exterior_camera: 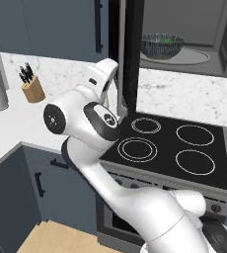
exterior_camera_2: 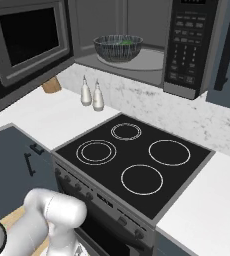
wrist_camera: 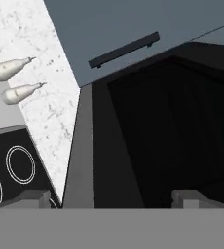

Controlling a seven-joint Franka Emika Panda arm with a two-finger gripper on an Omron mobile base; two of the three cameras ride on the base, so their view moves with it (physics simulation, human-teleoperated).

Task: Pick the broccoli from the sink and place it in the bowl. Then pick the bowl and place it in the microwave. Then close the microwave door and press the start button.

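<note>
Pincer: gripper (wrist_camera: 111,198) stood fully released, grasping nothing; its two tips rose wide apart at 6 o'clock of the hand view, facing the dark glass of the microwave door (wrist_camera: 148,141).
Bowl: the bowl (exterior_camera_2: 118,48) sat inside the microwave (exterior_camera_2: 137,60), on the grey cavity floor, toward the 12 o'clock edge of the right base view.
Broccoli: the broccoli (exterior_camera_2: 123,43) showed as a green patch inside the bowl.
Door: swung wide open, at 10 o'clock in the right base view; edge-on at 12 o'clock in the left base view.
Stage, as judged: loading done; closing the door and pressing start not yet done.
Arm pose: elbow folded and raised over the front-left corner of the cooktop (exterior_camera: 184,148), wrist reaching up beside the door's edge.
Risk one: a push landing near the hinge side could slip along the glass and leave the door ajar.
Risk two: a wide swing might carry the forearm toward the two shakers (exterior_camera_2: 92,94) on the counter at 10 o'clock of the cooktop.
Risk three: spread tips could strike a wrong key on the control panel (exterior_camera_2: 187,42).
</note>
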